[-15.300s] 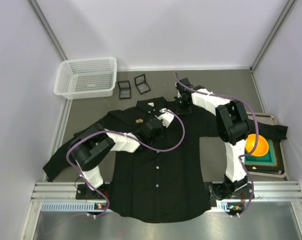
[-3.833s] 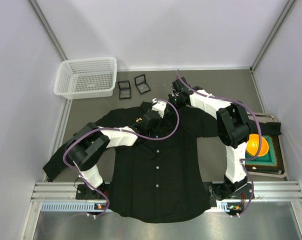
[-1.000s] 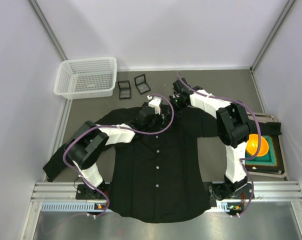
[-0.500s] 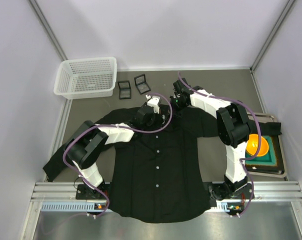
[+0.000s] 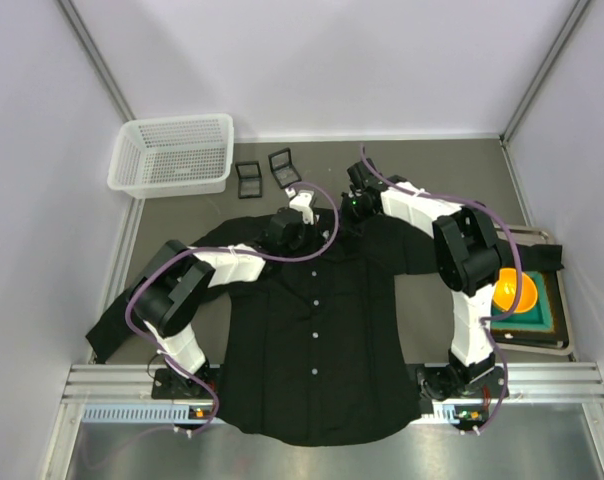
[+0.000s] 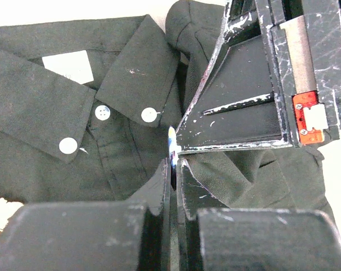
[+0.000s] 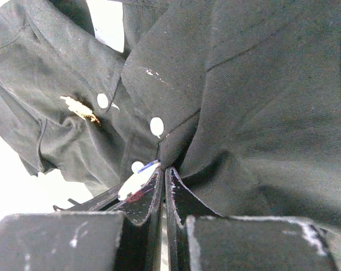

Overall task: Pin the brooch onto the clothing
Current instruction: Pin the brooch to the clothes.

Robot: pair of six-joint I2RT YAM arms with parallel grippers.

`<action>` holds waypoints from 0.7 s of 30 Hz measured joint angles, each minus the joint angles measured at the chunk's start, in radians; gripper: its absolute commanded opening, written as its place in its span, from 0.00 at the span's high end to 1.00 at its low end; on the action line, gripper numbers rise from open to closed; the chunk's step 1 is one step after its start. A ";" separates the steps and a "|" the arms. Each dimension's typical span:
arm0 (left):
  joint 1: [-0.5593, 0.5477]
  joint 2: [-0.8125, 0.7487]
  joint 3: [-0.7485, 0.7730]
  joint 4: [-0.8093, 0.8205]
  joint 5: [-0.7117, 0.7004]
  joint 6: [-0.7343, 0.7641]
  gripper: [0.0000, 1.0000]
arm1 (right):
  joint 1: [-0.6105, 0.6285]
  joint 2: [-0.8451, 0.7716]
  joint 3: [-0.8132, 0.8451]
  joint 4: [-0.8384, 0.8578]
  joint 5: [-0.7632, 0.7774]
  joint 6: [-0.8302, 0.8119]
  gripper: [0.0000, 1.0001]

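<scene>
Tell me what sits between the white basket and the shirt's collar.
Two small black cases lie on the grey table between the basket and the shirt collar; the top view shows them.

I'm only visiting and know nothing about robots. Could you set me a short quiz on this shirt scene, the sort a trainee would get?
1. True or false: the white basket rests on top of the shirt.
2. Multiple choice: what is the right gripper pinching? A. an orange bowl. B. black fabric near the collar. C. a small black box.
3. In one word: what colour is the brooch that lies on the shirt's chest in the right wrist view?

Key: 1 false, since the basket stands on the table beyond the shirt, at the far left. 2 B. 3 gold.
</scene>
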State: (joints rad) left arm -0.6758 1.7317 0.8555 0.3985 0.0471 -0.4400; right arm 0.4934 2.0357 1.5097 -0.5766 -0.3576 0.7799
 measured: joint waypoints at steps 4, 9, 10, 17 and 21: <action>0.002 0.000 -0.002 0.003 0.002 -0.034 1.00 | -0.003 -0.009 -0.018 0.016 -0.004 0.023 1.00; 0.005 0.000 -0.009 0.021 0.008 -0.060 1.00 | -0.006 -0.013 -0.026 0.023 -0.006 0.040 1.00; 0.006 0.000 -0.009 0.023 0.010 -0.062 1.00 | -0.006 -0.013 -0.026 0.023 -0.006 0.042 1.00; 0.008 0.000 -0.014 0.042 0.016 -0.061 1.00 | -0.005 -0.015 -0.026 0.024 -0.005 0.043 1.00; 0.008 0.000 -0.014 0.048 0.020 -0.061 1.00 | -0.006 -0.018 -0.026 0.024 -0.002 0.042 0.93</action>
State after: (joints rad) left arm -0.6682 1.7317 0.8410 0.4465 0.0673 -0.5007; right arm 0.4877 2.0174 1.4837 -0.5526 -0.3595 0.8219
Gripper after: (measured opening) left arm 0.027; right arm 0.028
